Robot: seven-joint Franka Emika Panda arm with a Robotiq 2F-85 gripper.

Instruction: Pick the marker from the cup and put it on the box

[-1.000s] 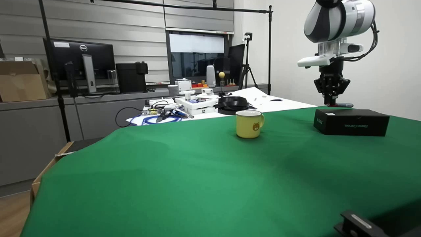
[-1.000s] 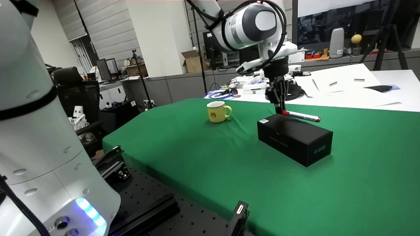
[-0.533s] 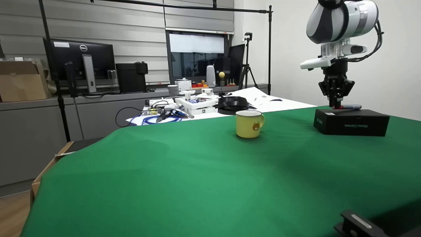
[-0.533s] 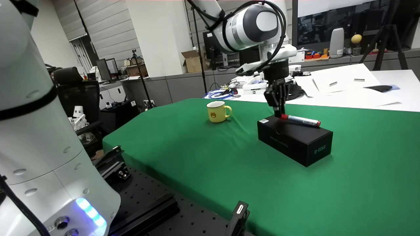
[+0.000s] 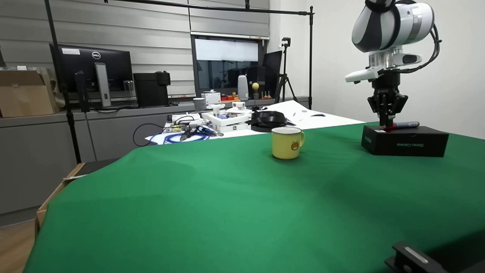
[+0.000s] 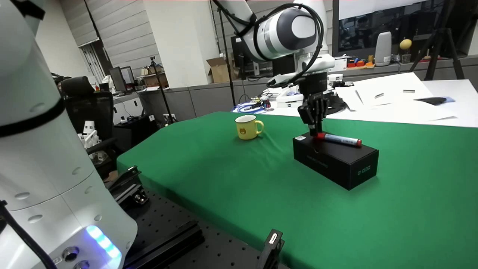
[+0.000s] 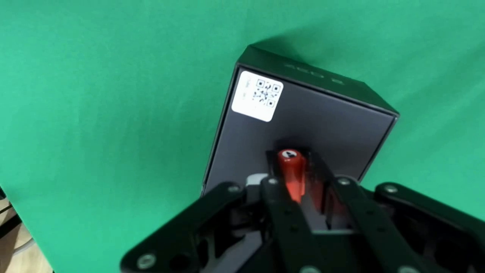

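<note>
The marker, with a red cap and a pale barrel, lies low along the top of the black box (image 6: 328, 153); its barrel (image 6: 343, 140) shows in an exterior view. My gripper (image 6: 314, 133) is over the end of the box near its white label. In the wrist view the fingers of my gripper (image 7: 291, 161) stand close on both sides of the red cap (image 7: 294, 170), nearly shut, with the cap between the tips. The rest of the marker is hidden there. The yellow cup (image 5: 286, 143), with a bear mark and side handle, stands upright in both exterior views, apart from the box.
A green cloth (image 5: 227, 197) covers the table. A white table with cables, white parts and a black ring-shaped item (image 5: 267, 119) stands behind it. A black bracket (image 6: 272, 246) is at the near table edge. The robot base (image 6: 63, 179) is at the left.
My gripper has come down onto the box with the marker, first moving over the box and then slightly back. The marker's cap end is lower now. The cup and box have not moved.
</note>
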